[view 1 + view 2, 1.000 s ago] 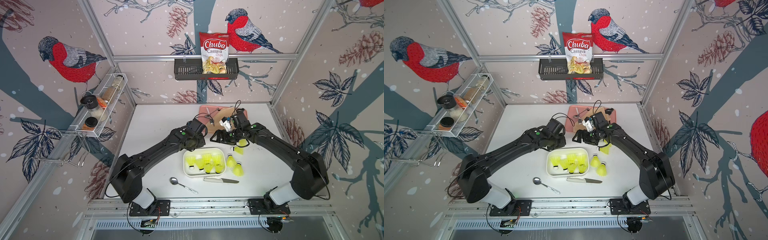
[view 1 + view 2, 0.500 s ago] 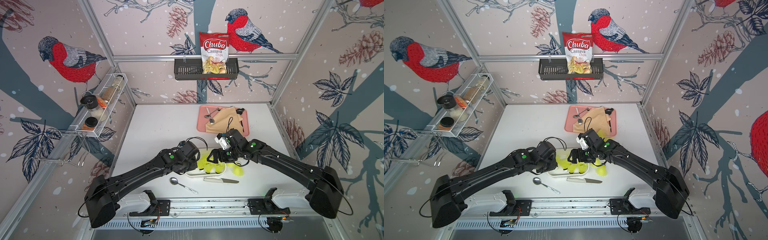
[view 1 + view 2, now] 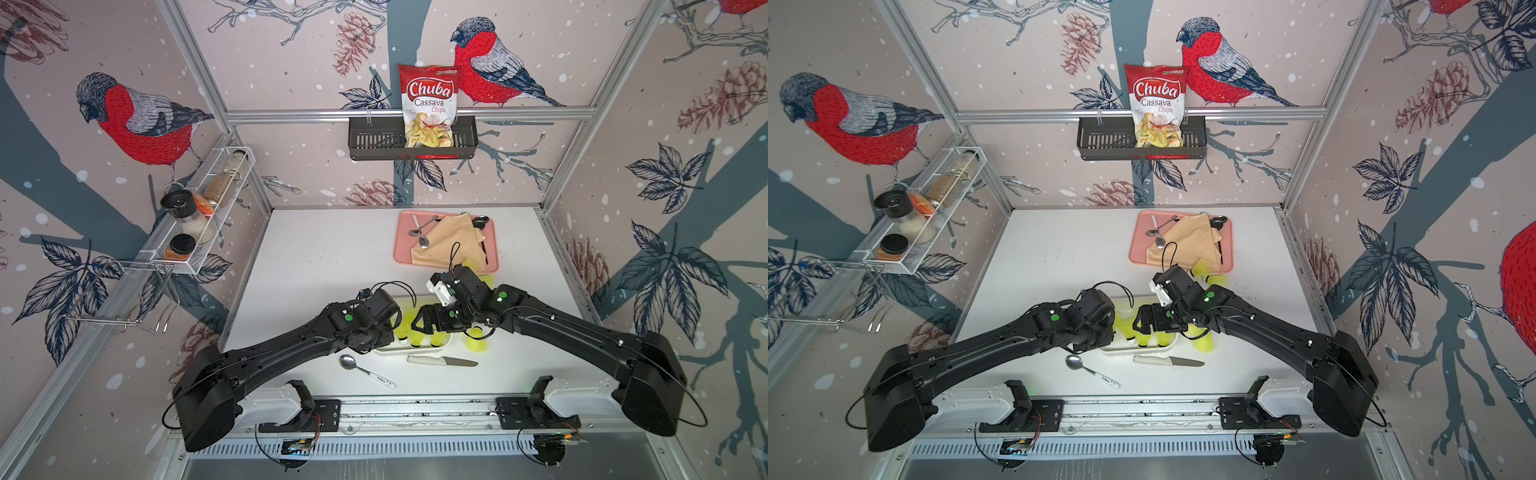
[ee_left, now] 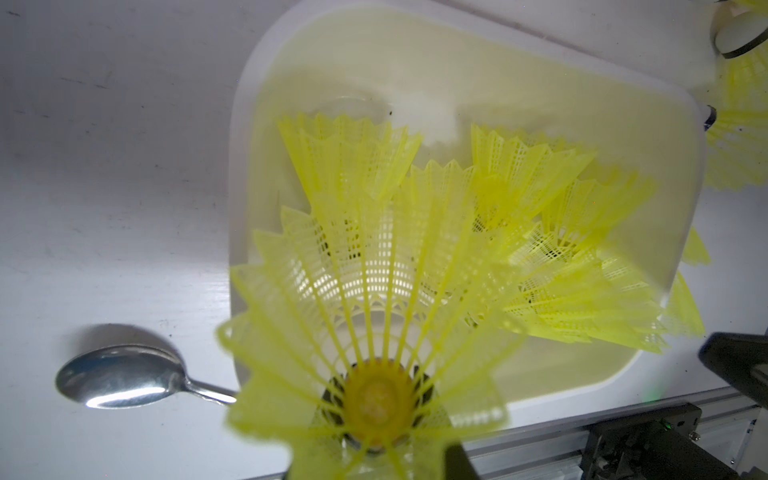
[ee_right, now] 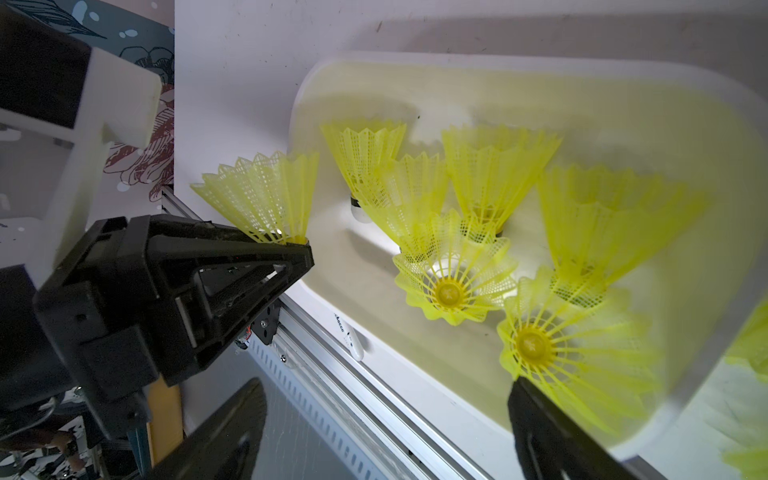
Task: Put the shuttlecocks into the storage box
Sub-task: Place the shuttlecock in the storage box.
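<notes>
The white counter (image 3: 332, 257) carries everything, and both black arms reach in low from the near edge and meet over its front middle. Toward the back right sits a pink tray (image 3: 404, 251) with a beige cloth and some cutlery on it.

The storage box (image 4: 239, 174), a shallow white tub, lies under the two wrists at the front of the counter. The left tool (image 5: 305, 249) is at the box's left end, clamped on the base of a held shuttlecock (image 5: 266, 199) whose yellow skirt fans outward from the tip of the tool. The right tool (image 5: 382, 390) hangs over the box with its fingers wide apart and nothing pinched between them. One shuttlecock lies in the box right by one of those fingers, and I cannot tell whether they touch.

A white-handled knife (image 3: 442, 361) lies on the counter just in front of the box, with a spoon (image 3: 365, 370) to its left.

Several shuttlecocks (image 5: 490, 174) stand bunched together inside the box, skirts up. A loose shuttlecock (image 3: 476, 343) sits on the counter just beside the box's right end. In a top view, two more (image 3: 1202, 270) show at the near edge of the pink tray.
</notes>
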Tool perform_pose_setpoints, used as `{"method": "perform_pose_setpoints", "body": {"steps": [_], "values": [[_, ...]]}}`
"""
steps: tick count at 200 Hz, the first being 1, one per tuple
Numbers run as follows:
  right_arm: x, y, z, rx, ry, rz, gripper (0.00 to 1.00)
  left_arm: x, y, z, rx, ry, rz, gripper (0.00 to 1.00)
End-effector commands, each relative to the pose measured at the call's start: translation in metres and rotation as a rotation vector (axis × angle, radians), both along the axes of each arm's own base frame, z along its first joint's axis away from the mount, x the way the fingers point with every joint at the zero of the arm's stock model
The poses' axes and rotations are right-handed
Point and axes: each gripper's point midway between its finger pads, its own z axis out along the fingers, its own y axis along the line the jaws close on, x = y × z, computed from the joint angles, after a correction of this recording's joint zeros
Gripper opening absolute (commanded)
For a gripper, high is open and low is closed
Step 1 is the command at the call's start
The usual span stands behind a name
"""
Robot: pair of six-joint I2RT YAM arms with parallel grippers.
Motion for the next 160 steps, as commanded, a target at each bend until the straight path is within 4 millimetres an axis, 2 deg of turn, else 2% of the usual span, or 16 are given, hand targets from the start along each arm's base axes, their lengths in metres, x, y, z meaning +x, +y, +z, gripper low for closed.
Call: {"method": "perform_pose_setpoints", "body": {"steps": [1, 78, 98, 127, 160], "values": [[-0.002, 0.006, 0.001, 0.020, 0.008, 0.010, 0.92, 0.006, -0.001, -0.003, 0.016, -0.026, -0.005, 0.14], [-0.002, 0.006, -0.001, 0.010, 0.007, 0.008, 0.92, 0.005, 0.001, -0.013, 0.051, -0.020, -0.020, 0.16], [-0.002, 0.006, -0.001, 0.009, 0.006, 0.007, 0.92, 0.005, 0.002, -0.015, 0.056, -0.020, -0.020, 0.19], [0.000, 0.003, 0.000, -0.005, 0.001, -0.005, 0.92, 0.004, 0.006, -0.011, 0.075, -0.023, -0.015, 0.30], [-0.003, -0.005, -0.001, -0.027, 0.005, -0.019, 0.92, 0.003, 0.008, -0.005, 0.072, -0.031, -0.013, 0.32]]}}
